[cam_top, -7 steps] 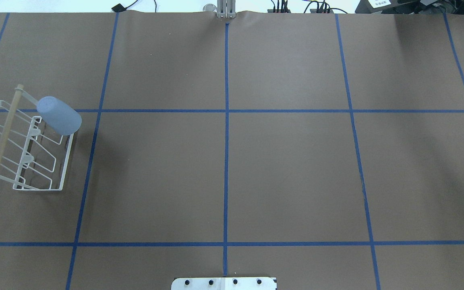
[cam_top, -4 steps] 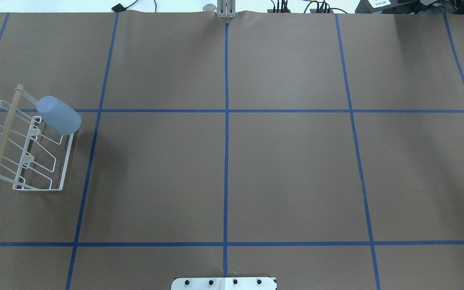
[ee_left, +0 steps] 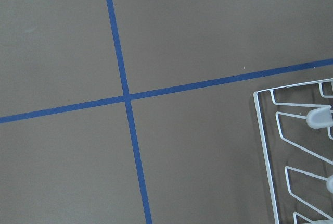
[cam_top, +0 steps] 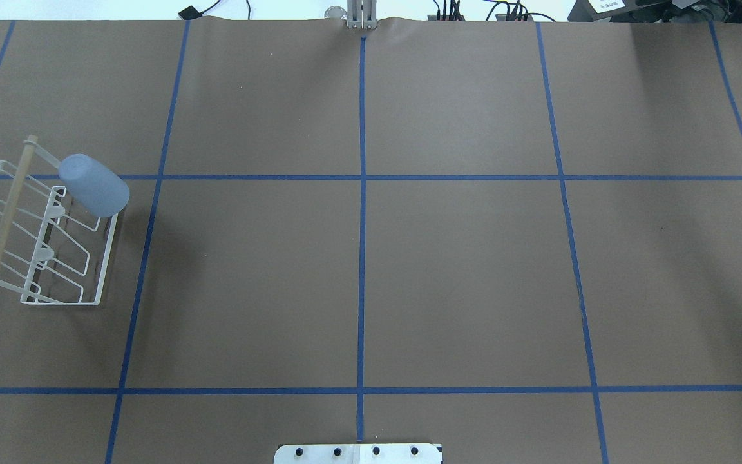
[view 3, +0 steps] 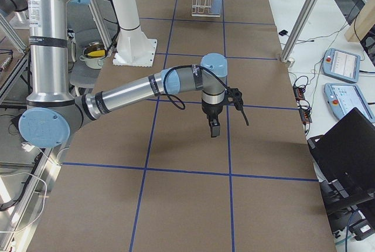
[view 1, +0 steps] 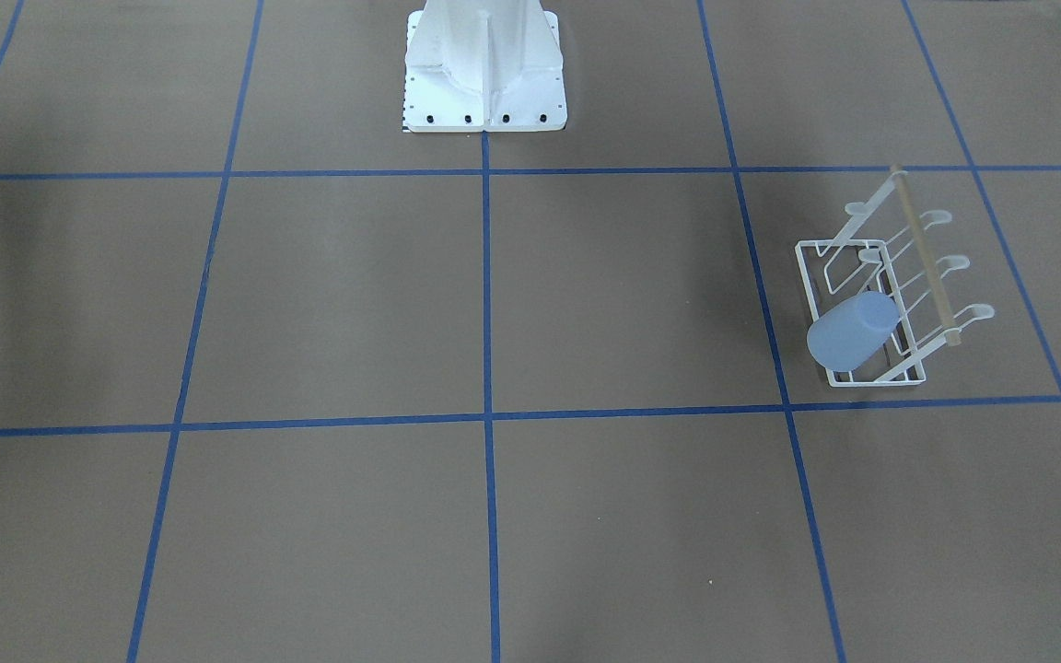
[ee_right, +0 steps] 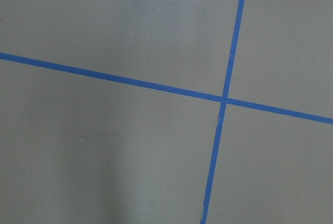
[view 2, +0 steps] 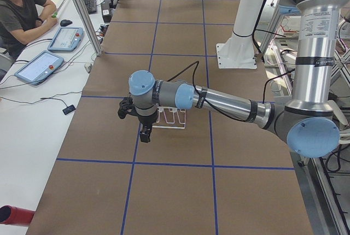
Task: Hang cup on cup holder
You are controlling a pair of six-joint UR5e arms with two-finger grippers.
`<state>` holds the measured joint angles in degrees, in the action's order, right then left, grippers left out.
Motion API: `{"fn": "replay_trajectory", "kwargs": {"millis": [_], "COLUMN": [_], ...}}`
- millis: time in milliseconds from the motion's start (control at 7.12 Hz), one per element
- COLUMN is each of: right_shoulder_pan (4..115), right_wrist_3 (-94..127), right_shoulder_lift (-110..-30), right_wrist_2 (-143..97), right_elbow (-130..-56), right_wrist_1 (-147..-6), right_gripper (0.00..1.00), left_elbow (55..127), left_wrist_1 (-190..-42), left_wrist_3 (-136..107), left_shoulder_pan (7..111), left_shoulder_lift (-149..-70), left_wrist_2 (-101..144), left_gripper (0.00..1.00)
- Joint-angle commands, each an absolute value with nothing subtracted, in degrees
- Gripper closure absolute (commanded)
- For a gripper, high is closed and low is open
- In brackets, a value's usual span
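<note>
Where tape (cam_top: 362, 258) grids brown table (cam_top: 474, 290), cup (cam_top: 94, 185) hangs on cup holder (cam_top: 8, 212); jaws' state unclear.

readable text: none | labels: none legible | numbers, signs: none legible

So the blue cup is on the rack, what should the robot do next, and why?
Probably just pull the left gripper up and away, then stop. The cup sits tilted, upside down over a prong of the cup holder, with nothing touching it. The left gripper hangs above the table just beside the cup holder, so backing off slowly should avoid bumping it.
</note>
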<state>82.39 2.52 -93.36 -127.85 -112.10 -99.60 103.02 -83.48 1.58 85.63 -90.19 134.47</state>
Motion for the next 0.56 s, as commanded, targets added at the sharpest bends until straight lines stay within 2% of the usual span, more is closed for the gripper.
{"fn": "replay_trajectory", "kwargs": {"millis": [0, 421], "right_shoulder_pan": [84.8, 87.5], "right_wrist_3": [2.4, 2.1], "right_shoulder_lift": [-96.1, -96.4], "right_wrist_2": [-127.9, -128.1], "right_elbow": [-111.0, -106.6], "right_wrist_1": [-99.6, -99.6], "right_gripper": [0.00, 0.00], "left_elbow": [102.2, 101.8], "left_wrist_1": [-84.1, -84.0], "left_wrist_3": [1.6, 1.6], "left_shoulder_pan": [85.6, 85.6], "left_shoulder_lift": [-89.5, -89.2], "left_wrist_2": [134.3, 134.3], "left_gripper": [0.01, 0.01]}}
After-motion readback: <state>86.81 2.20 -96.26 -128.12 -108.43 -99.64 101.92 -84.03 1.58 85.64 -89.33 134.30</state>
